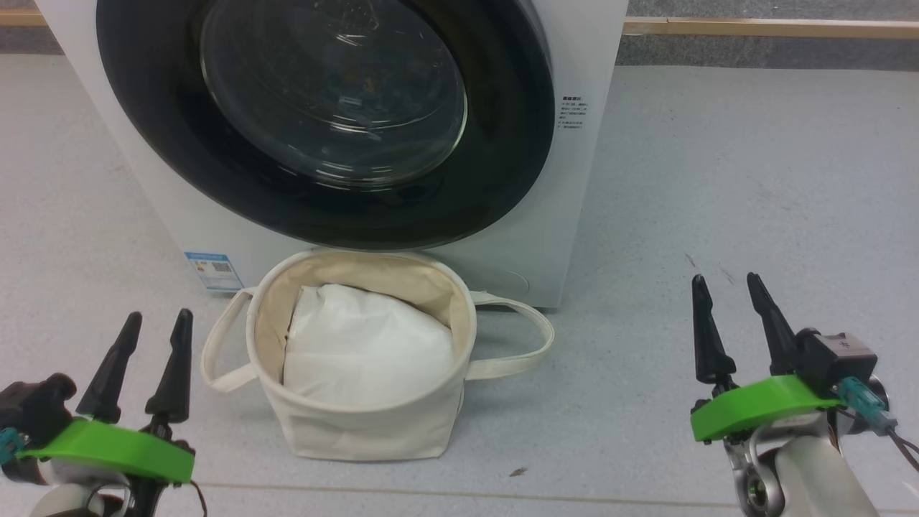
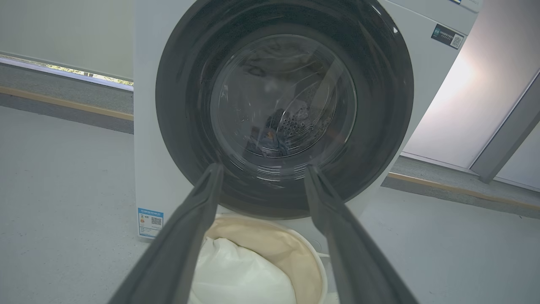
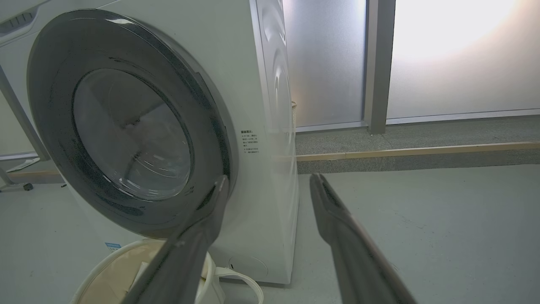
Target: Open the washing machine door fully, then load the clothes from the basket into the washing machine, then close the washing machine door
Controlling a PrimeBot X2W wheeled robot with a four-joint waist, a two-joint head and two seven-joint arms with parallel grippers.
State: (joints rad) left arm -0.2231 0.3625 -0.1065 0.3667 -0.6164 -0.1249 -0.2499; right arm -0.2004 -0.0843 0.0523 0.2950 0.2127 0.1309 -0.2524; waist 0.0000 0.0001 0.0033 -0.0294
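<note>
Door shut flush on the washer, black rim all round, glass bowl bulging out. Behind the glass, low in the drum, a dim bluish lump with an orange fleck (too dark to tell what it is). Blue sticker on the washer's lower front corner. Basket upright on the floor right below the door, just in front of the washer; can't tell if they touch. Inside it a plain white cloth, no printed garments on top. Handles loop out both sides. Left gripper hangs near the basket's left side, fingers spread, nothing between them. Right gripper well apart from the basket on the other side, fingers also spread and empty. Both point toward the washer.
</note>
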